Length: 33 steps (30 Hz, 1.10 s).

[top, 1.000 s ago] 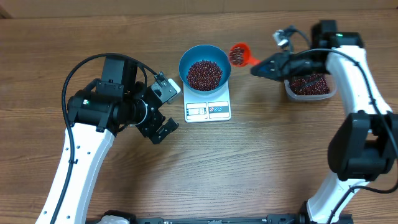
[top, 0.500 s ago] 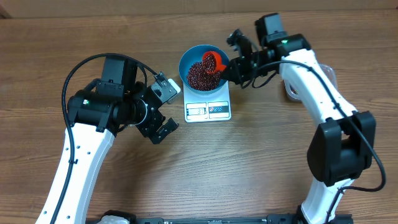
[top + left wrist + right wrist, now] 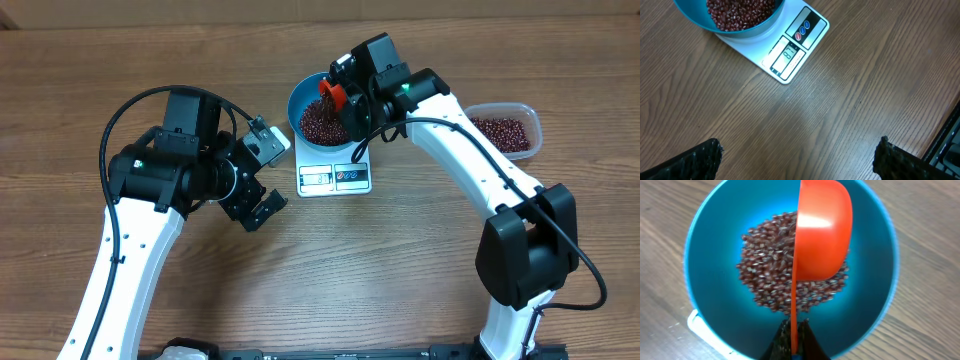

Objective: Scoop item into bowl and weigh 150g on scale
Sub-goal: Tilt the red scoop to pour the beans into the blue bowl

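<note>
Two arms work over the wooden worktop. The left arm waits toward the left edge, its left tool spread wide and empty, near the scale but not touching it. The right arm reaches in from the right edge, and its right tool is clamped tight on the handle of an orange scoop.

The blue bowl sits on the white scale close to the far edge, about midway along it. A clear tub with more beans lies toward the far right corner. The scoop hangs inside the bowl, turned on its side above the beans heaped at the bottom. Whether any remain in it cannot be told.

The main risk is probably overshooting the target weight, since a full scoop tips out at once. If the scoop rests on the heap or the rim, the reading would be false, and a quick pull-back could flick beans onto the worktop. The display shows a number in the eighties.
</note>
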Each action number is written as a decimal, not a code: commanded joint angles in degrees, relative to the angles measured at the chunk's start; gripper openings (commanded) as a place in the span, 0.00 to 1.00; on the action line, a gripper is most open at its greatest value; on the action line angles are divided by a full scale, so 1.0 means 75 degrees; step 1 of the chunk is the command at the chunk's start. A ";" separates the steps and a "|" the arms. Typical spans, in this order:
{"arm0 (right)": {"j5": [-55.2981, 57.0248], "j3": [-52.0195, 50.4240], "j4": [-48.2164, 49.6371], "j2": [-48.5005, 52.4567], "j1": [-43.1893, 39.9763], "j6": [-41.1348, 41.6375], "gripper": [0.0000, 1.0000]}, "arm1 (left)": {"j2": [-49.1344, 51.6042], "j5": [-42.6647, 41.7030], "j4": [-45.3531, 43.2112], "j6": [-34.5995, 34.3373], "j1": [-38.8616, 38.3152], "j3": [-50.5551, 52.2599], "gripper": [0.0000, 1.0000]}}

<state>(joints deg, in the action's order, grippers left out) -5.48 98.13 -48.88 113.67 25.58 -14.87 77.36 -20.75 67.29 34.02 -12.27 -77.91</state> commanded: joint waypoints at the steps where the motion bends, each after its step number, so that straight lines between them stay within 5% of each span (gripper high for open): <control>1: 0.0414 0.0187 0.0082 -0.0542 -0.0026 -0.0090 0.04 | -0.0117 0.0000 -0.0026 -0.0134 0.0035 0.0023 1.00; 33: 0.2556 0.0187 0.0061 -0.1005 0.0799 -0.0857 0.04 | -0.0117 0.0000 -0.0026 -0.0134 0.0035 0.0023 1.00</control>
<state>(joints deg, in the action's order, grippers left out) 10.98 98.15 -48.82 108.71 30.85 -20.69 77.36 -20.78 67.29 34.02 -12.27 -77.91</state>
